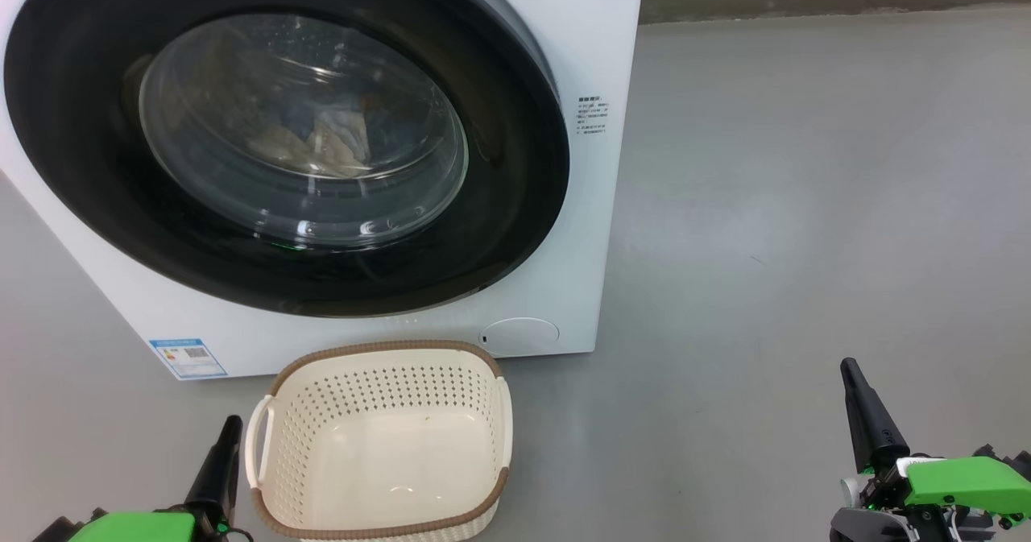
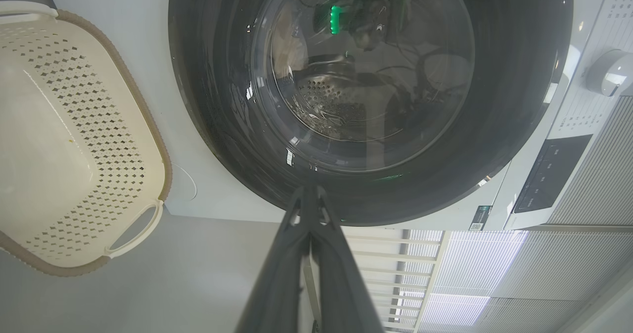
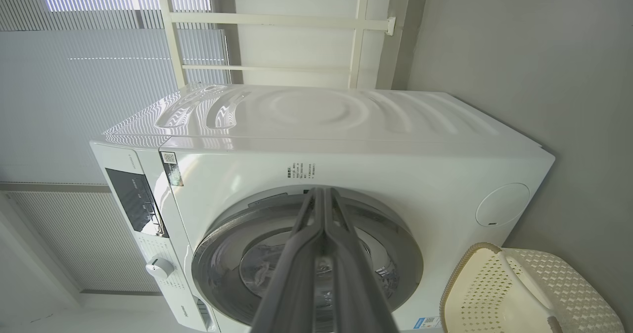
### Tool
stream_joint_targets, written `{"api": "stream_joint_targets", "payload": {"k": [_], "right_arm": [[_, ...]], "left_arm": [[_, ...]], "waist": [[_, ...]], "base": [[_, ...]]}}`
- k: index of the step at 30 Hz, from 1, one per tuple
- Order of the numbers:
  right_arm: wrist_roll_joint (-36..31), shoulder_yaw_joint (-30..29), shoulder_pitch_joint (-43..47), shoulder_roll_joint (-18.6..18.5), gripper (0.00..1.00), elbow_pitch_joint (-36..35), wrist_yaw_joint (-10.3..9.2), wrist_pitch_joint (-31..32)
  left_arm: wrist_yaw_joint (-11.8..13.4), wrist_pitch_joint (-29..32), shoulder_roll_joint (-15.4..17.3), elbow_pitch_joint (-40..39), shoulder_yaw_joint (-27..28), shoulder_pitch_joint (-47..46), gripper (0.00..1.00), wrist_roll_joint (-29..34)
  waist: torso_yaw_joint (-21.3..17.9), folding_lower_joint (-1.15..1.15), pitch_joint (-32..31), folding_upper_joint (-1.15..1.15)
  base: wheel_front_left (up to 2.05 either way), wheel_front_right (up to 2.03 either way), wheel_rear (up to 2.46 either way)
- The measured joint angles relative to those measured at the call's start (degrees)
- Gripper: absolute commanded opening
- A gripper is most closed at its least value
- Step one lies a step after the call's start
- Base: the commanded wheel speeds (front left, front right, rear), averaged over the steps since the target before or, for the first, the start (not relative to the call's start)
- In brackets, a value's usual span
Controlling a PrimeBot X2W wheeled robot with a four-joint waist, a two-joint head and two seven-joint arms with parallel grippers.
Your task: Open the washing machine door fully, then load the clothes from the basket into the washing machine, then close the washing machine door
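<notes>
Where the basket (image 1: 378, 349) stands, the floor (image 1: 789, 204) is smooth grey.

Left gripper (image 1: 232, 425), head view, seven o'clock: long dark matte fingers, tapering to a blunt tip. Left housing (image 1: 133, 527) at its base is bright green, with black fittings alongside.

Right gripper (image 1: 848, 366), five o'clock: same dark tapered shape. Right housing (image 1: 966, 482) is a green block with a white collar (image 1: 918, 467) at its front, a grey-black base (image 1: 866, 522) below and black knobs at its three o'clock.

Wrist views: fingers (image 2: 282, 273) read dark grey, smooth and narrowing.
</notes>
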Motion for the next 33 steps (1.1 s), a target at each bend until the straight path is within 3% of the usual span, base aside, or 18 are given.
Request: {"api": "stream_joint_targets", "payload": {"k": [33], "right_arm": [[0.0,0.0,0.0,0.0,0.00,0.0,0.00,0.0]], "left_arm": [[0.0,0.0,0.0,0.0,0.0,0.0,0.00,0.0]], "waist": [[0.0,0.00,0.0,0.00]], "base": [[0.00,0.00,0.00]]}}
